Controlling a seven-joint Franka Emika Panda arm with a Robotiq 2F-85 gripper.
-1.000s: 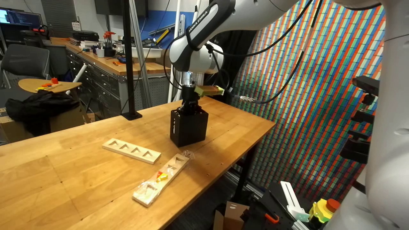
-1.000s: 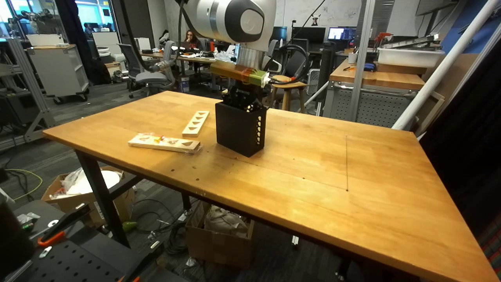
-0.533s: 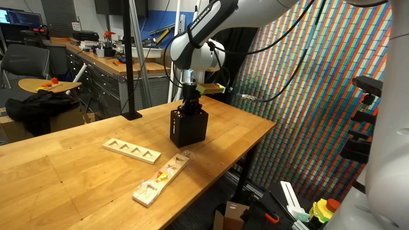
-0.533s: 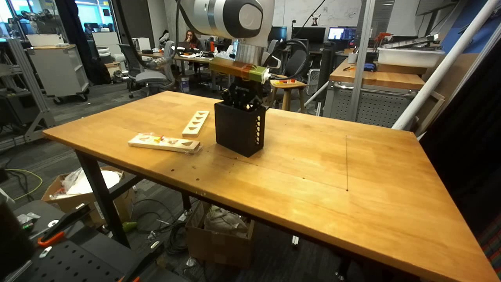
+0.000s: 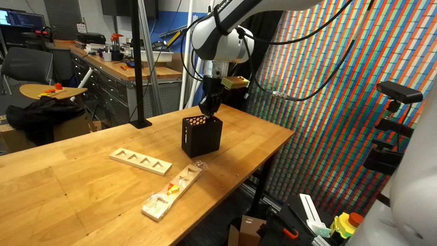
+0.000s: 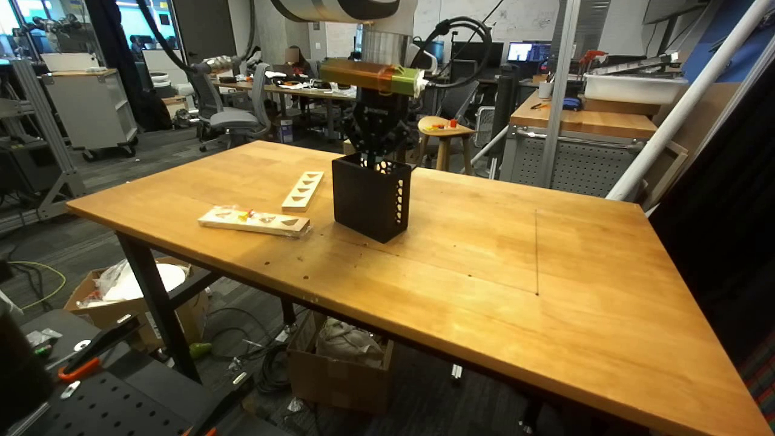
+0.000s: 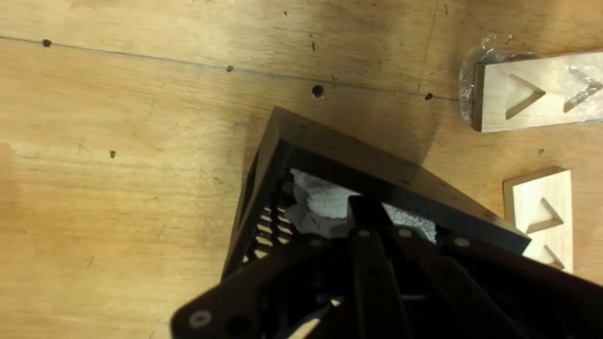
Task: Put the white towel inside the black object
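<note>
The black object is an open-topped box (image 5: 205, 138) with honeycomb cut-outs, upright on the wooden table. It shows in both exterior views (image 6: 366, 200), and its rim (image 7: 348, 167) shows in the wrist view. The white towel (image 7: 332, 200) lies crumpled inside the box, seen only in the wrist view. The walls hide it in the exterior views. My gripper (image 5: 208, 117) points down over the box, its fingertips about at rim level within the opening, also in an exterior view (image 6: 371, 162). In the wrist view the fingertips (image 7: 370, 212) look shut together, with the towel visible on both sides behind them.
Two wooden strips with triangular recesses lie near the box: a bare one (image 5: 140, 161) and a plastic-wrapped one (image 5: 172, 191) holding red and yellow pieces. A black post (image 5: 137, 85) stands at the table's edge. The table edge (image 5: 259, 164) runs past the box.
My gripper has risen; its jaws were down inside the box and now only the fingertips are at the rim. The box stands in almost the same place.
</note>
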